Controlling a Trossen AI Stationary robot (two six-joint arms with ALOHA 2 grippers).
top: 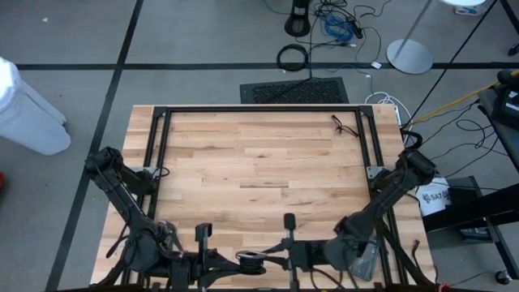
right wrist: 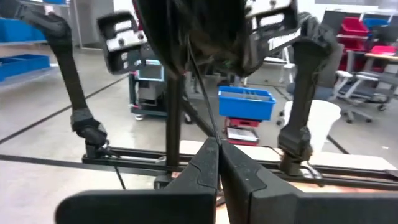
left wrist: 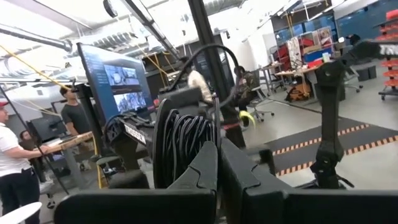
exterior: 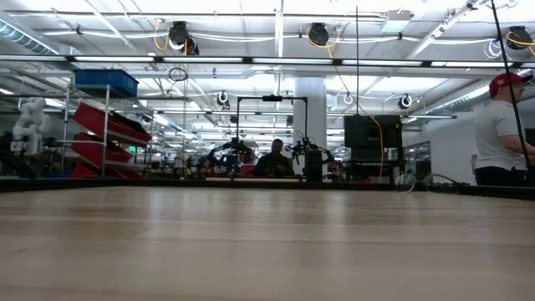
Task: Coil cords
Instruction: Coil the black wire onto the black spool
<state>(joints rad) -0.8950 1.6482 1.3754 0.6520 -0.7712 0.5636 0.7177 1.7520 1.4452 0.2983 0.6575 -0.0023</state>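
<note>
A thin black cord, wound into a small coil (top: 251, 259), hangs above the table's near edge, between my two grippers. My left gripper (top: 238, 261) reaches in from the left and is shut on the rim of its spool. In the left wrist view the coil (left wrist: 186, 134) stands edge-on just past the shut fingertips (left wrist: 217, 155). My right gripper (top: 268, 258) comes in from the right and is also shut. In the right wrist view one strand (right wrist: 202, 81) runs from the coil (right wrist: 193, 25) down into its fingertips (right wrist: 219, 149). The low view shows neither gripper nor the cord. My left gripper pinches the thin rim of the coil's spool between its two fingers, which lie about level and come from the table's left. The coil is lifted clear of the table and stands on edge past the fingertips. My right gripper pinches a single thin strand (right wrist: 211, 132) between its two fingertips, which lie level and come from the table's right. The strand leads up from the fingers to the coil and runs fairly straight. It is clear of the table.
A second thin black tangle of wire (top: 347, 126) lies on the wooden table near its far right corner. A black metal frame (top: 259, 108) borders the tabletop. Beyond the far edge, cables and a floor mat (top: 293, 89) lie on the floor. People stand in the room behind.
</note>
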